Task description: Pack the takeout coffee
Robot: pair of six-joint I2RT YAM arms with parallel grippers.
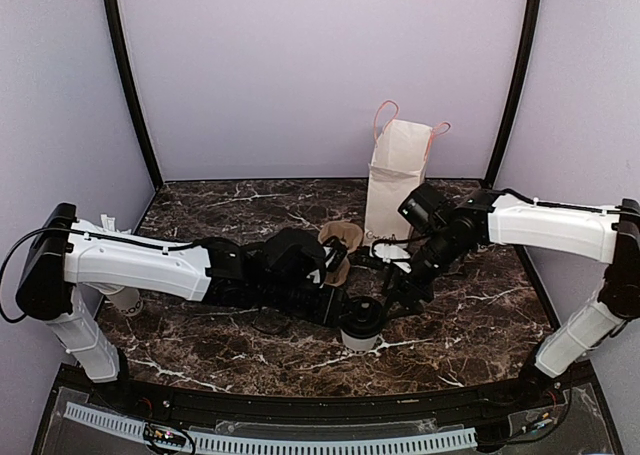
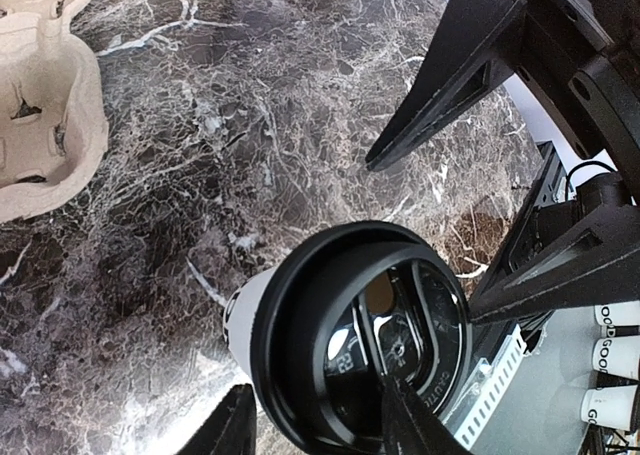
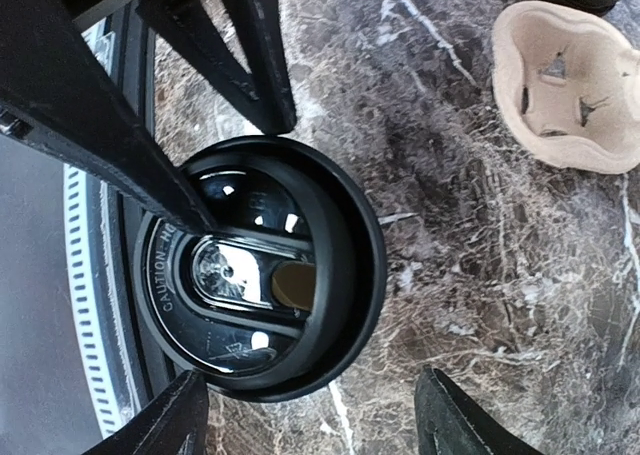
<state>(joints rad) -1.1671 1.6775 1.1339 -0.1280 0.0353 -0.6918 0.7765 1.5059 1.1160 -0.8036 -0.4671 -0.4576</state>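
Left gripper (image 2: 318, 387): bottom edge of the left wrist view, jaws apart, astride the rim of the black lid (image 3: 335, 275). One finger over the recessed top, one outside the cup wall; clamped or just hovering, cannot tell.
Takeout coffee (image 1: 360, 327): upright on the marble table (image 1: 480, 325), lower centre of the overhead view, right between both grippers.
Right gripper (image 3: 312, 373): wide open, fingertips just beside the lid, nothing held.
Pulp cup carrier (image 1: 345, 237): just above the coffee in the overhead view, apart from it.
Paper bag (image 1: 395, 180): upright, centre right, higher in the frame.
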